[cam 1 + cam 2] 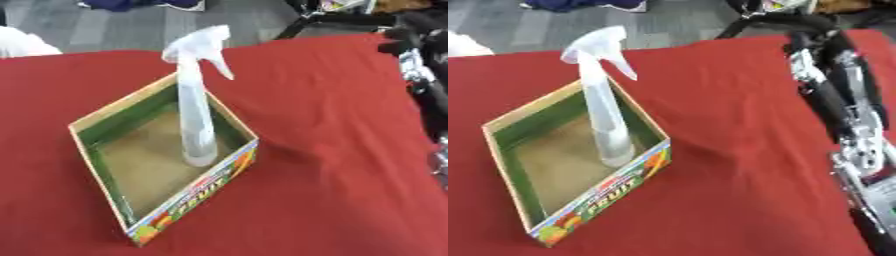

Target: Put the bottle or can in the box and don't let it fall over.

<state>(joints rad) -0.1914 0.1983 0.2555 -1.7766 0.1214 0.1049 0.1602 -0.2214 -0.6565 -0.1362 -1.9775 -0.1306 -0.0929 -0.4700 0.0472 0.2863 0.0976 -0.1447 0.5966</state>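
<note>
A clear spray bottle (196,120) with a white trigger head stands upright inside an open cardboard box (223,176). The box has green inner walls, a brown floor and fruit print on its front, and it sits askew on the red tablecloth (332,150). The bottle's base is near the box's right wall. My right arm (855,135), black with silver joints, runs along the right side of the right eye view. Its hand (820,42) shows as a dark shape near the table's far right edge, well apart from the bottle and the box. My left hand shows in no view.
The red cloth lies in folds to the right of the box. Beyond the table's far edge is grey floor with dark objects (140,4) and something white (22,42) at the far left.
</note>
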